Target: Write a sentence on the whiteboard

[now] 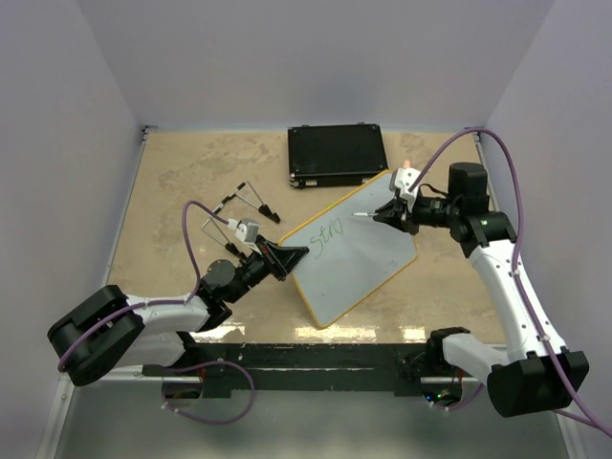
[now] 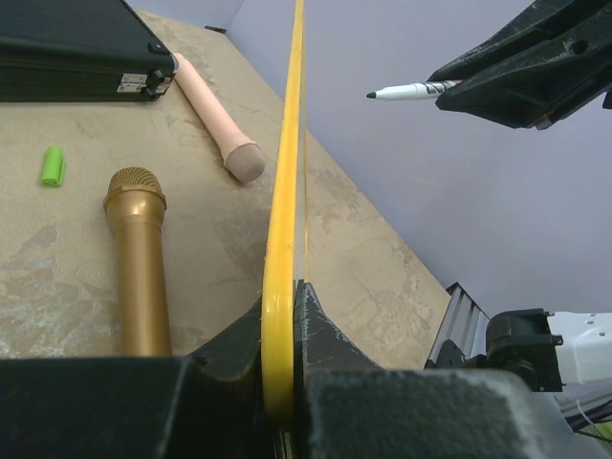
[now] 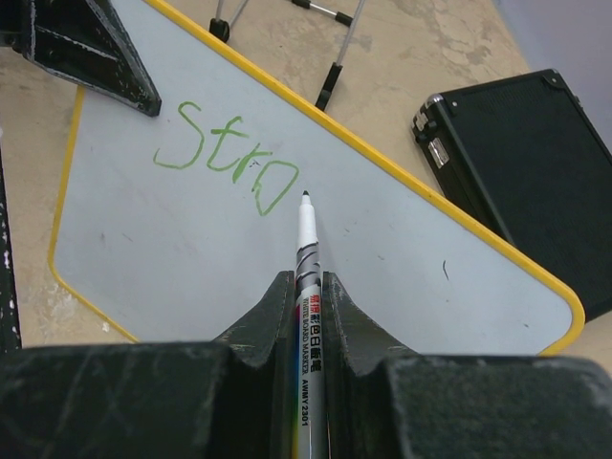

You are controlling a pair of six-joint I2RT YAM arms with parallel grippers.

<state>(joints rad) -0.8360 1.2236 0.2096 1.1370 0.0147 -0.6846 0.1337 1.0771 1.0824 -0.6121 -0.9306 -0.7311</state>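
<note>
Lavender walls close in a beige mottled tabletop [image 1: 191, 172], with both arm bases at 6 o'clock in the top view. Nearest, at about 8 o'clock from the centre, the left gripper [image 1: 298, 255] is clamped on the edge of the flat white whiteboard with a thin yellow rim and rounded corners [image 1: 373, 263]. Its own wrist view shows the rim edge-on, pinched between both jaws.

On the table to one side of the rim in that view lie a gold metal microphone [image 2: 139, 268], a small bright green plastic cap [image 2: 54, 165] and, farther off, a pale pink cylindrical microphone [image 2: 215, 115] just beside the case.

The whiteboard sits mid-table, turned so its length runs from 7 to 1 o'clock. On its half toward the left gripper is the green handwritten lettering [image 3: 225, 163], one line of four characters reading roughly "Stra".

At 2 o'clock the right gripper [image 1: 381, 214] is closed tight on a white barrelled whiteboard marker with a dark tip [image 3: 306, 239]. The tip points at the last character. From the left wrist view it appears to stand clear of the board's surface.

Farther away, thin black-footed wire stands [image 3: 334, 76] lie at 10 o'clock. A black rectangular hard case [image 1: 337, 153] lies flat at 12 o'clock near the back wall.
</note>
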